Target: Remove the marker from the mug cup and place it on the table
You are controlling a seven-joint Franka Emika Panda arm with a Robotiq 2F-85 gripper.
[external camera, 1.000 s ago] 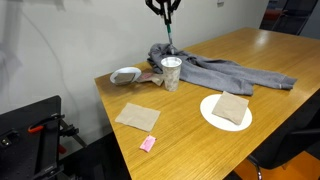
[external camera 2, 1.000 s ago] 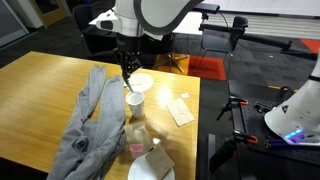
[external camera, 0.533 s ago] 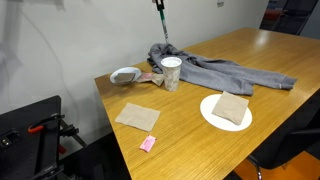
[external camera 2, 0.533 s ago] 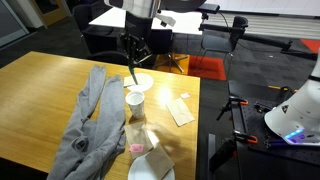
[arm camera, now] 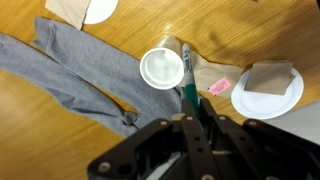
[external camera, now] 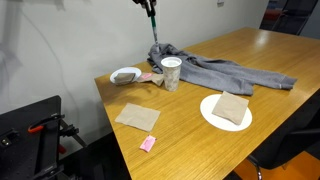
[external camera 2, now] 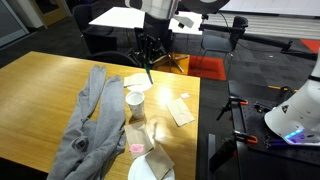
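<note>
My gripper [external camera: 148, 8] is shut on the slim green marker [external camera: 153, 28] and holds it high in the air, hanging point down. The marker is clear of the whitish-grey mug cup [external camera: 171, 72], which stands upright and empty on the wood-grain table [external camera: 190, 130]. In the other exterior view the gripper [external camera 2: 150, 50] holds the marker [external camera 2: 148, 70] above and behind the cup [external camera 2: 135, 103]. In the wrist view the marker [arm camera: 187, 85] sticks out between my fingers [arm camera: 190, 108], beside the cup's open rim [arm camera: 162, 68].
A grey cloth [external camera: 220, 72] lies behind the cup. A small white plate [external camera: 126, 75] sits beside it. A white plate [external camera: 212, 120] holds a brown napkin. Another brown napkin [external camera: 137, 117] and a pink block [external camera: 149, 143] lie near the front edge.
The gripper has risen with the marker, lifting it a little higher, drifting toward the small plate side.
</note>
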